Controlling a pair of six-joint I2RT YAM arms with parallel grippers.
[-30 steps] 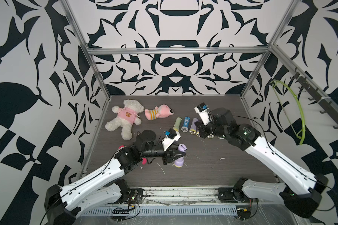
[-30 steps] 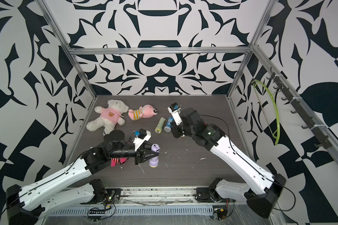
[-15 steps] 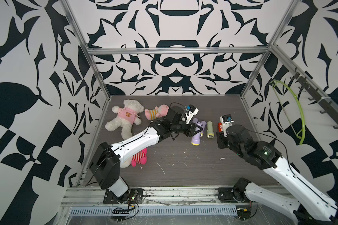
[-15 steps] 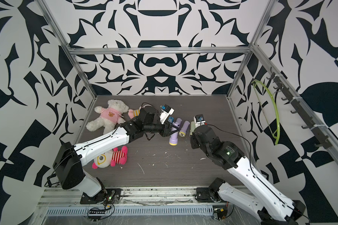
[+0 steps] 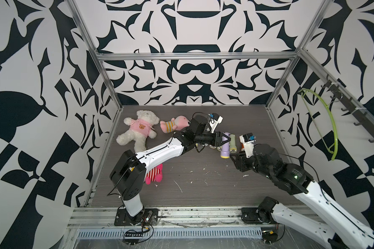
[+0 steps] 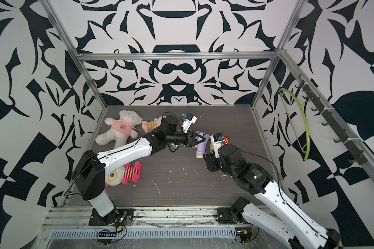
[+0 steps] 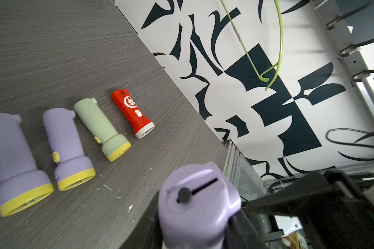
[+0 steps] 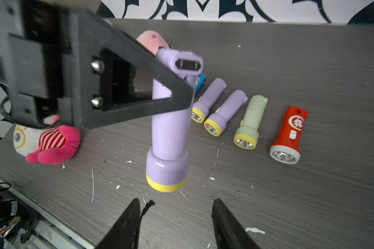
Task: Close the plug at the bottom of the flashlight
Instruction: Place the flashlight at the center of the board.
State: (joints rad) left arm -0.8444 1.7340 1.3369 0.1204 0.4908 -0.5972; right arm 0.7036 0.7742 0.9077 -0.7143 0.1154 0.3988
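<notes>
Above the table [image 8: 311,204], the left gripper [image 5: 223,138] gripped the purple flashlight [image 8: 170,129] near its tail, lens end down. The right gripper [image 8: 176,202], shut a second earlier, had opened; its jaws stood apart and empty just beside the lens end. The plug [image 8: 188,64] appeared folded into its recess, so the closing step was probably complete.

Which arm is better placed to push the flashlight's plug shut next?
Right: the right claw is open, empty and aimed at the flashlight; the left claw is shut on it, holding it lens-down.
</notes>
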